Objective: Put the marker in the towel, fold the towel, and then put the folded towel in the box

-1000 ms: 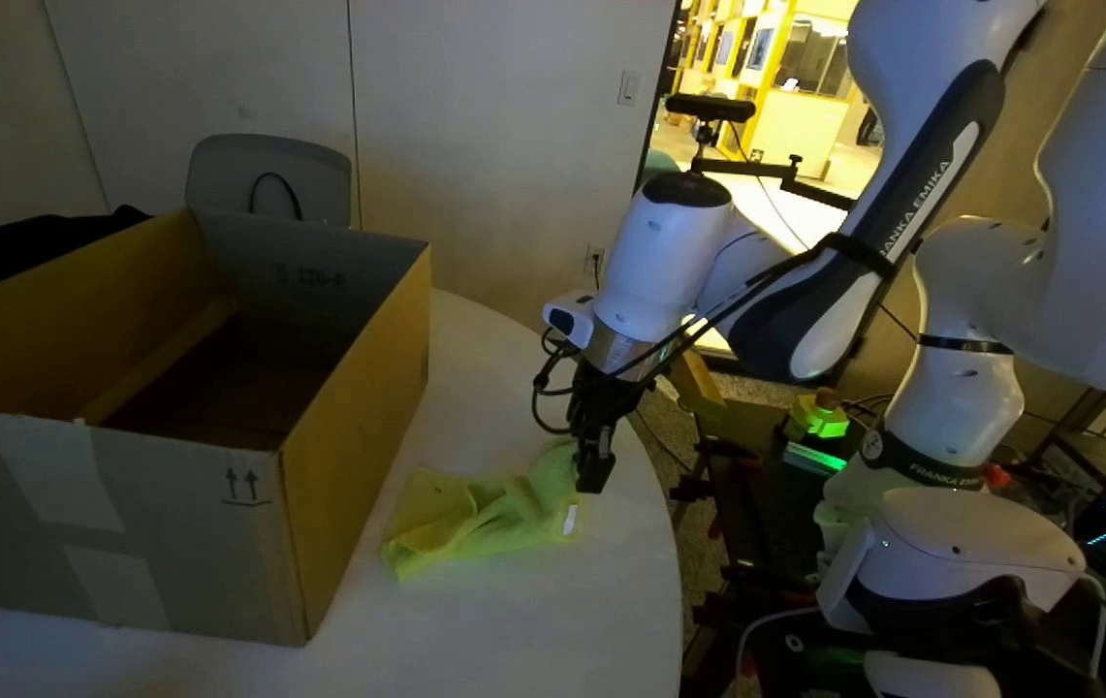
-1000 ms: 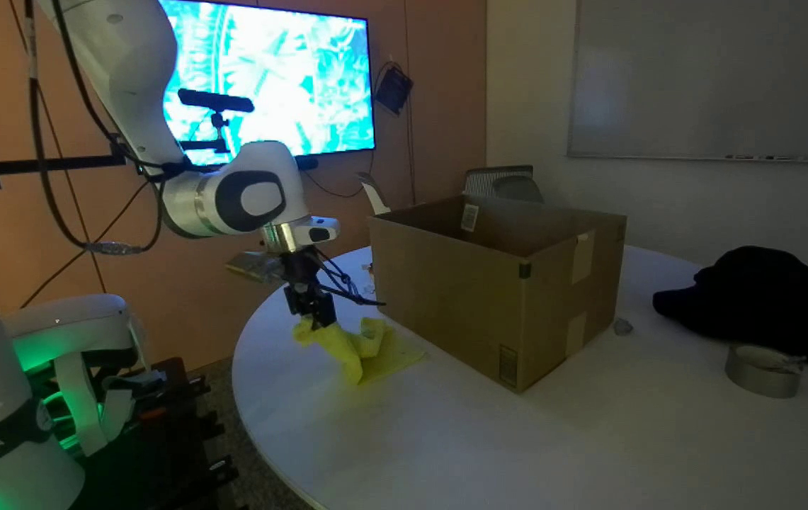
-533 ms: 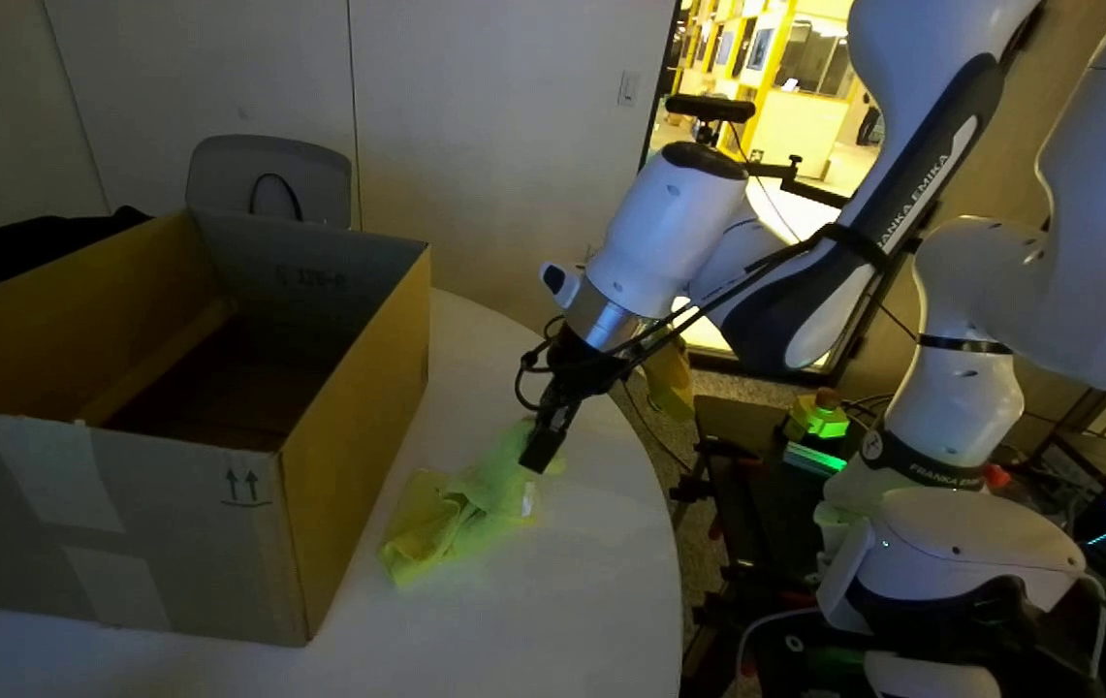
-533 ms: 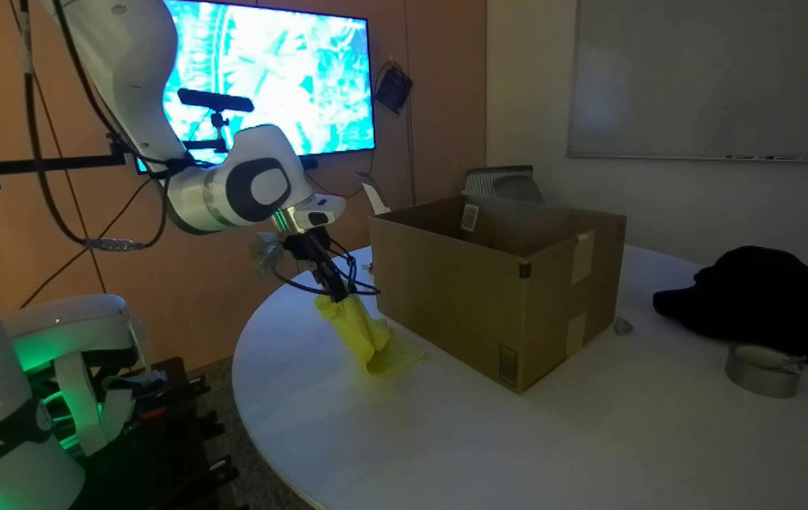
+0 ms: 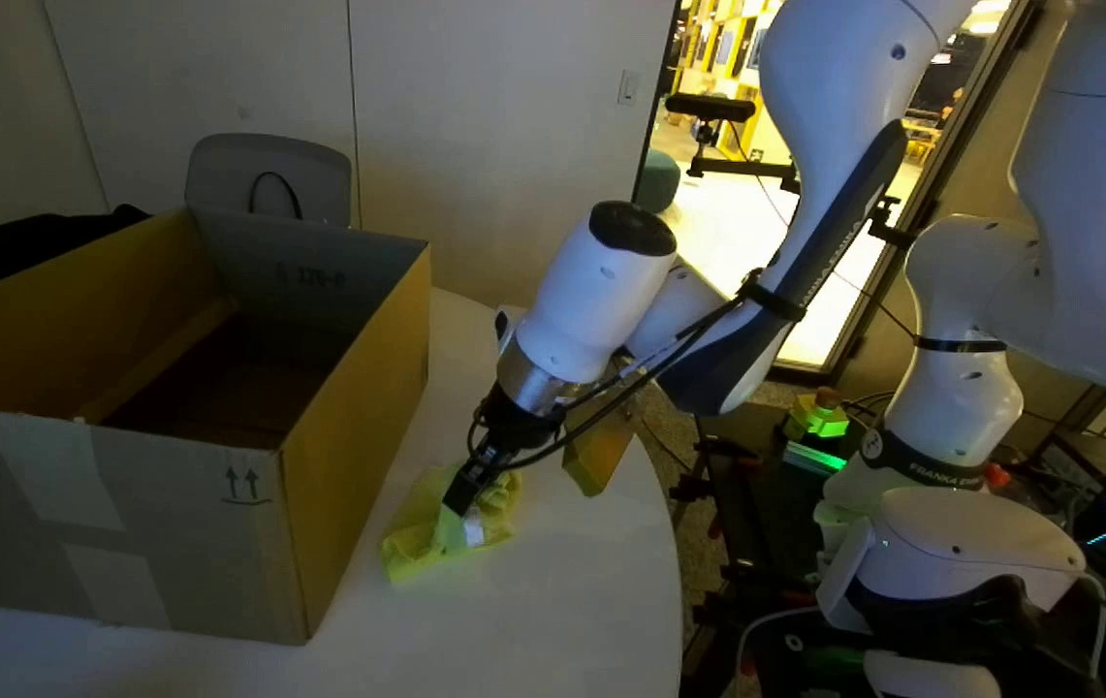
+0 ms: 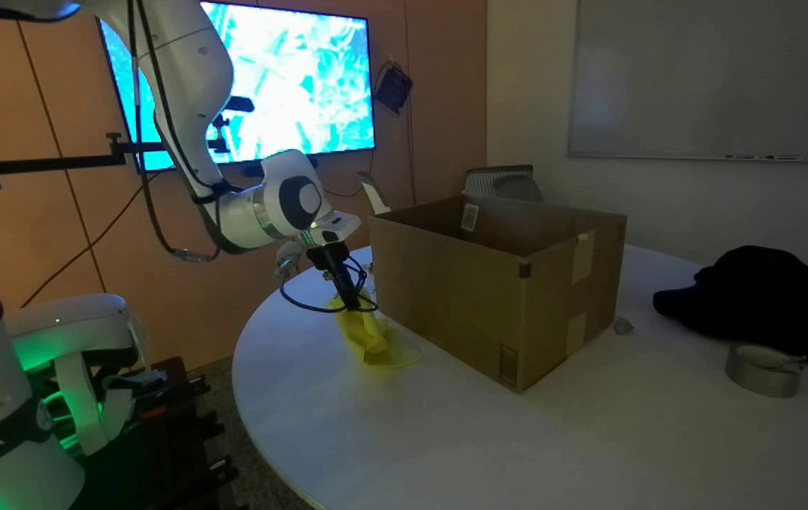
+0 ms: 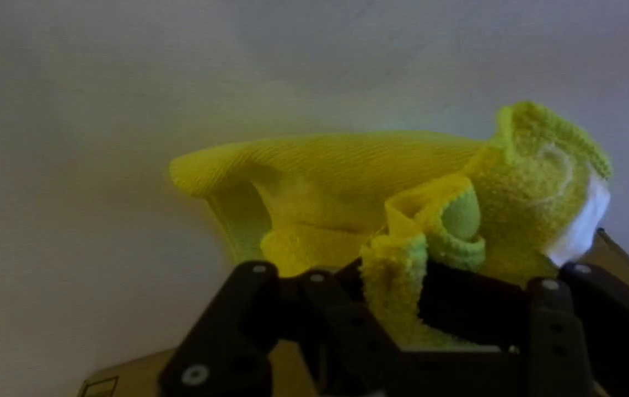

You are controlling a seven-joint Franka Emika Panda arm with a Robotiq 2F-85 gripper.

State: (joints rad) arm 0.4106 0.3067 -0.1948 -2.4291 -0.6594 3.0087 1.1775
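The yellow-green towel [image 5: 417, 543] lies bunched and partly folded over on the white table, close beside the box; it also shows in an exterior view [image 6: 370, 343]. My gripper [image 5: 460, 496] tilts down at the towel and is shut on a pinched fold of it. In the wrist view the towel [image 7: 336, 171] has a fold standing up between the black fingers [image 7: 391, 281], with a white tag at the right. The large brown cardboard box [image 5: 363, 427] is open at the top; it also shows in an exterior view [image 6: 453, 297]. The marker is hidden or out of view.
A grey tape roll [image 6: 763, 375] and black cloth [image 6: 765, 304] lie on the table beyond the box. A small crumpled scrap [image 6: 622, 326] lies by the box. A grey chair [image 5: 267, 174] stands behind. The round table's edge [image 5: 674, 582] runs on the robot's side.
My gripper has moved from the towel's robot-side end toward the box, tilting, and is lower than half a second ago. The held part of the towel has come over the rest.
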